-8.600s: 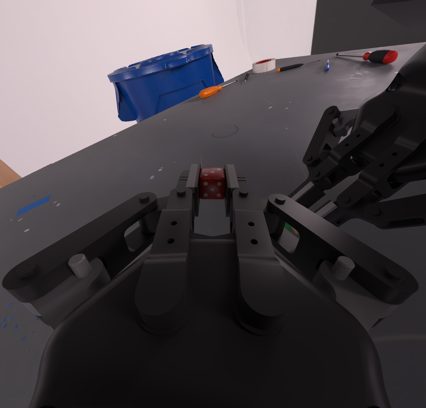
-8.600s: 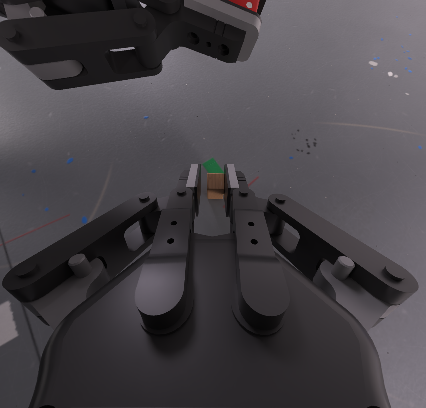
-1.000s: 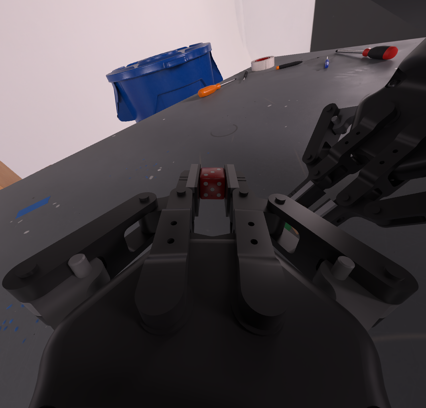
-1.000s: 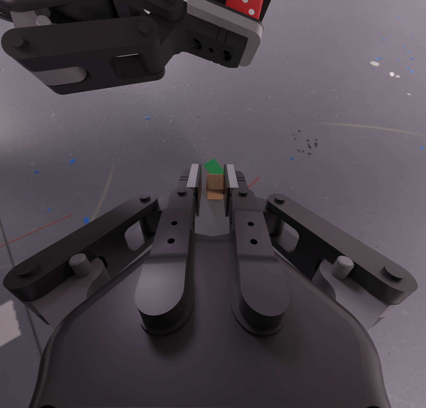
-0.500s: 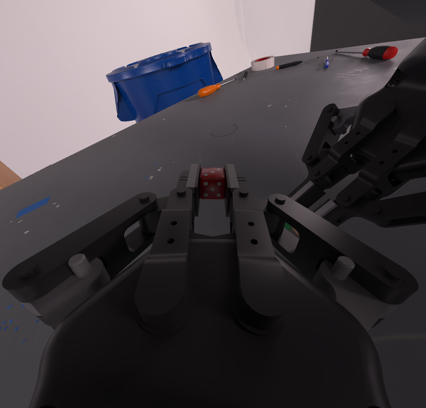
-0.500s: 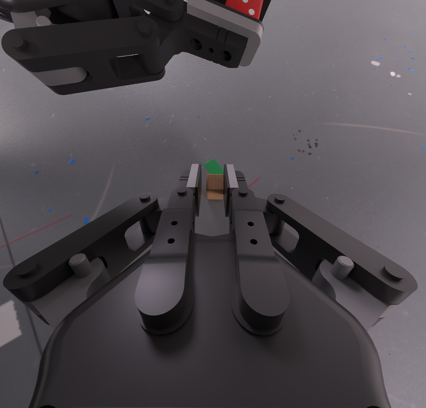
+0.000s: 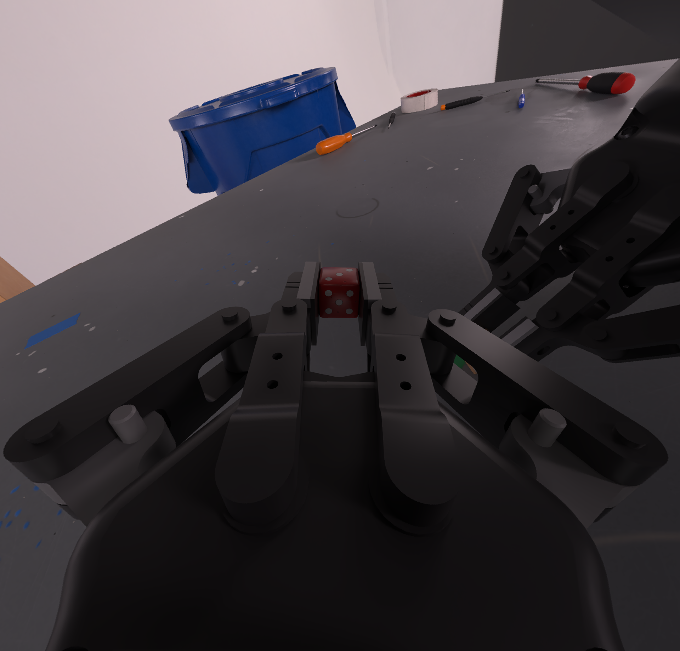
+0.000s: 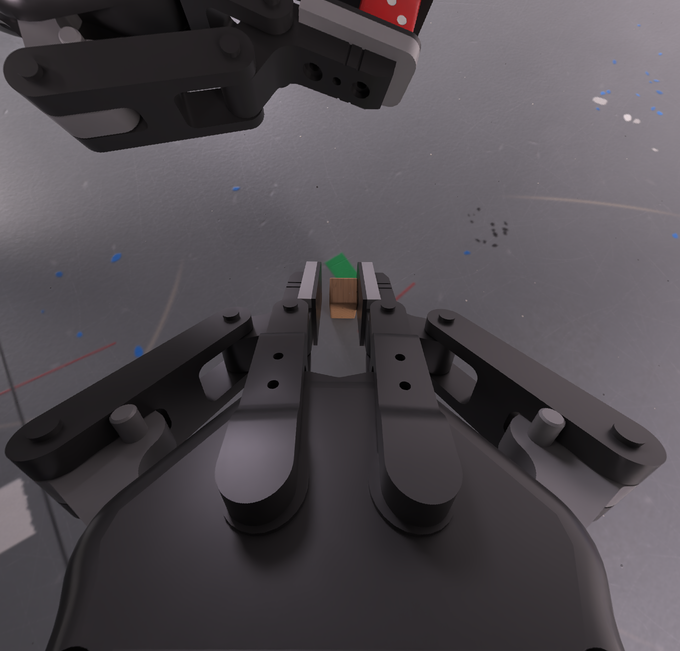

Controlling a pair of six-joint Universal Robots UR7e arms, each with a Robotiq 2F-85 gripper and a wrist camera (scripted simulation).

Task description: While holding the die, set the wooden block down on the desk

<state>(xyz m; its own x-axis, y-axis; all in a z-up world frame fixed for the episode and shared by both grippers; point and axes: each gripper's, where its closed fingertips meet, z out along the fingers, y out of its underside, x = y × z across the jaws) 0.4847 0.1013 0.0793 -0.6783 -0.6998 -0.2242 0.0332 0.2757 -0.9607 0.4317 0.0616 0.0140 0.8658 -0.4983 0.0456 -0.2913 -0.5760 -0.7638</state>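
Dark grey, paint-flecked worktop (image 7: 423, 192) w/ blue bin (image 7: 257, 129) behind, pale wall; left gripper (image 7: 338, 291) clamped on die (image 7: 337, 293), right gripper (image 8: 338, 295) slightly parted round wooden block (image 8: 343, 297).

I see a blue bin (image 7: 257, 125) beyond the desk (image 7: 404, 192); on the desk lie an orange-handled screwdriver (image 7: 333, 143), tape roll (image 7: 418, 100) and red-and-black screwdriver (image 7: 603, 81).

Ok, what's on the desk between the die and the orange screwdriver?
Left wrist view: bare desk between die and orange screwdriver, only a faint ring mark.
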